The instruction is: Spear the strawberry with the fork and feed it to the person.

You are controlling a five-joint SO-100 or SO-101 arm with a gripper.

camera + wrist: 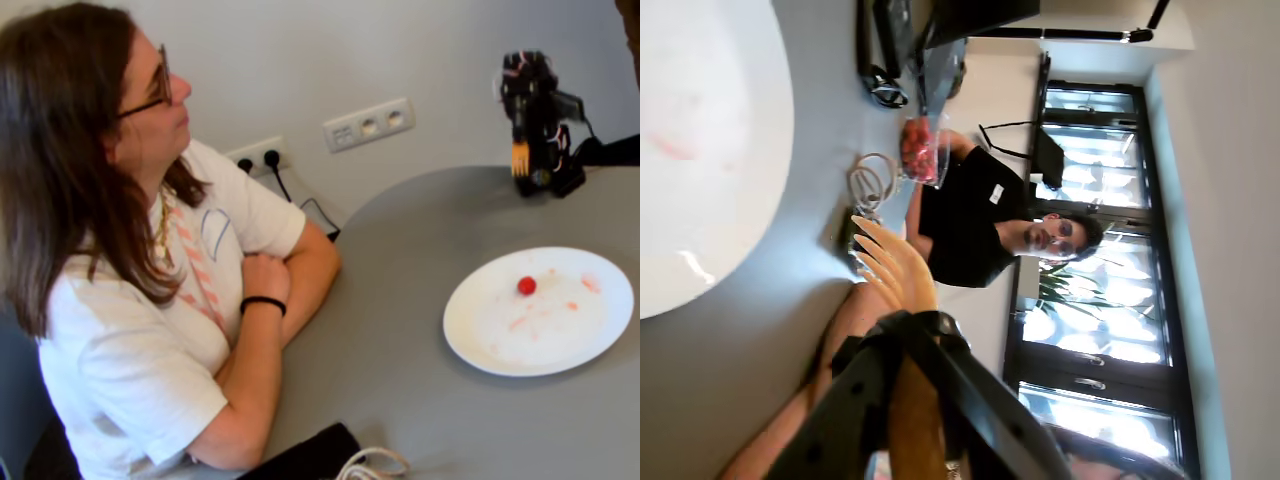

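Observation:
The strawberry, a tiny bright-red piece, lies on the white plate at the right of the grey table in the fixed view. The gripper stands upright at the table's far right, well behind the plate, shut on the fork, whose pale yellow tines point down. The person, a woman with long brown hair and glasses, sits at the left with arms folded on the table edge. The wrist view lies on its side: the fork juts from the gripper beside the plate. The strawberry is hidden there.
Faint red juice smears mark the plate. Wall sockets with a black plug are behind the table. A black object and a white cable lie at the front edge. The wrist view shows a man in black and a tub of strawberries.

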